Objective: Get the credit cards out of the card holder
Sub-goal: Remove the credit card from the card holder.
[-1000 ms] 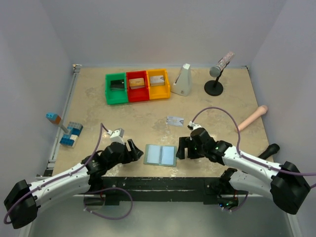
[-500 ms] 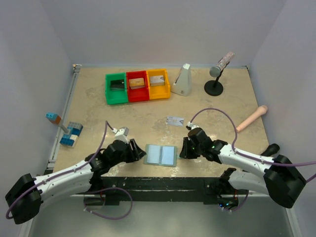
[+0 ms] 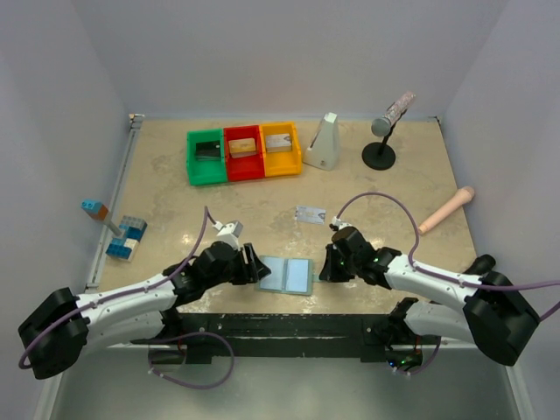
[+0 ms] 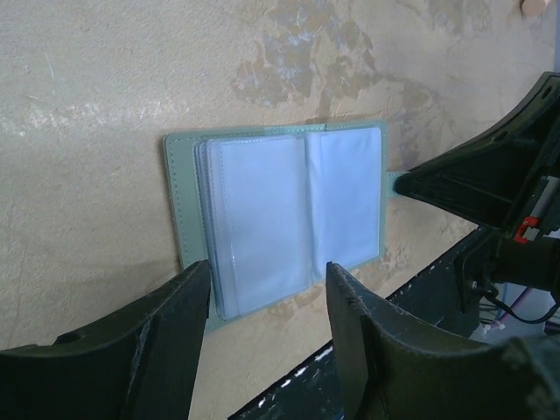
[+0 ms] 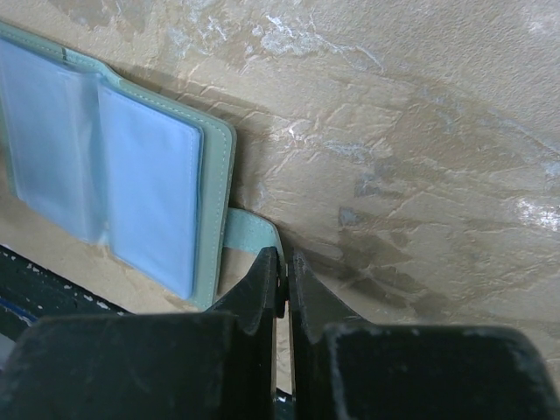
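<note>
Card holder (image 3: pixel 286 275) lies open on table (image 3: pixel 394 175) at near edge, btwn both arms. R gripper (image 5: pixel 282 262) jaws together, apparently nipping snap tab (image 5: pixel 248 232). L gripper (image 4: pixel 267 280) jaws apart, straddling the holder's edge by the sleeves (image 4: pixel 262 227). Step, prob.: pin holder, fish out a card. Next: L must find a card edge; none visible.

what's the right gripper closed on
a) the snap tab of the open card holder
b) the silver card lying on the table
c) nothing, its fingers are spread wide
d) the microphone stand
a: in the right wrist view the right gripper is pinched shut, and the snap tab of the card holder runs in between its fingertips.
</note>
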Available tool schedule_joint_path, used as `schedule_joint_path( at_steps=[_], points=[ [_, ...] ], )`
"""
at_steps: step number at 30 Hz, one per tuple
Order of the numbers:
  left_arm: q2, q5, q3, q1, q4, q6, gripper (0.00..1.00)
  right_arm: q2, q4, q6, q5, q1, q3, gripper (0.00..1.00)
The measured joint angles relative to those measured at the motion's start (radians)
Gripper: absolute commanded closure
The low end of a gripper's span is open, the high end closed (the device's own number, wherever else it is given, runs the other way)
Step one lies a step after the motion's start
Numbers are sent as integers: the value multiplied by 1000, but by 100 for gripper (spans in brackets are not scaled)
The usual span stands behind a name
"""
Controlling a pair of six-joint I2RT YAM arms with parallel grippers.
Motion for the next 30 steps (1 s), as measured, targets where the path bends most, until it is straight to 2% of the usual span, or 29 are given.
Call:
schedule_joint_path(
  at_steps=[30],
  points=[
    [199, 65, 26, -3, 101, 3, 41, 37, 1, -2, -28, 0, 10, 100]
  ],
)
